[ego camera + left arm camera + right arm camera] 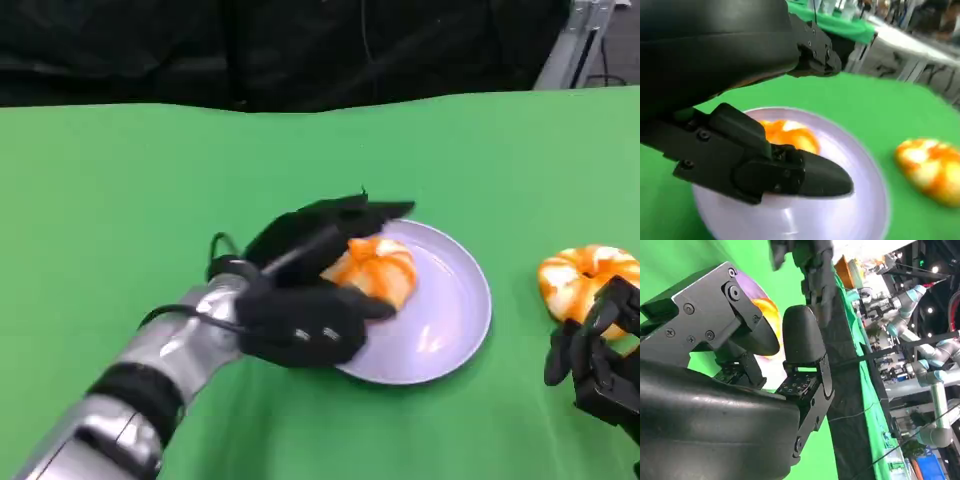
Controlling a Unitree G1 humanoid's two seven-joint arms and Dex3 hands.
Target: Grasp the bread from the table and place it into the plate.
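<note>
Left hand at the pale lilac round plate, with one orange-and-white glazed bread ring in the plate and a second one on the green worktop.

Taking the pale lilac round plate as the landmark: the silver left forearm comes in from its left, and the black left hand lies over the plate's left rim, its fingers spread around the orange-and-white glazed bread ring that rests in the plate; whether they press on the bread or merely flank it cannot be told. To the right of the plate, apart from it on the green worktop, lies a second orange-and-white bread ring. Just beside that ring, further right of the plate, the black right hand hangs with fingers curled partway and apart, holding nothing.
</note>
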